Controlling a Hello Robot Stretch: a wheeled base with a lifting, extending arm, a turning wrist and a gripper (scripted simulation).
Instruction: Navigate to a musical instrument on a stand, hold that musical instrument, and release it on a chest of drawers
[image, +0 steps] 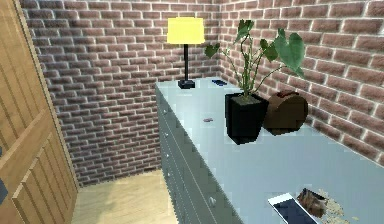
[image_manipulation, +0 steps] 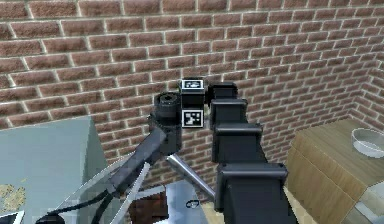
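The gripper's long dark body (image_manipulation: 125, 172) slants down toward the arm side view's lower left, between its pale grey fingers. It sits low against the brick wall, just right of the chest of drawers (image_manipulation: 45, 160), whose blue-grey top shows at that view's left.

Along the same chest of drawers in the forward view, a black pot (image: 245, 118) holds a plant (image: 262, 50) with broad green leaves on thin stems. A rounded brown object (image: 287, 110) stands just behind the pot, and a lamp (image: 186, 45) with a yellow shade stands farther back by the wall. At the arm side view's right, a grey bowl (image_manipulation: 368, 140) rests on a tan box (image_manipulation: 325, 172); what lies in it cannot be made out.

The arm (image_manipulation: 240, 165) rises as a dark bar with two white marker squares (image_manipulation: 193, 117) at its end, and the gripper's body sits just left of them. Whether its fingers are apart or together cannot be told, nor whether it holds anything.
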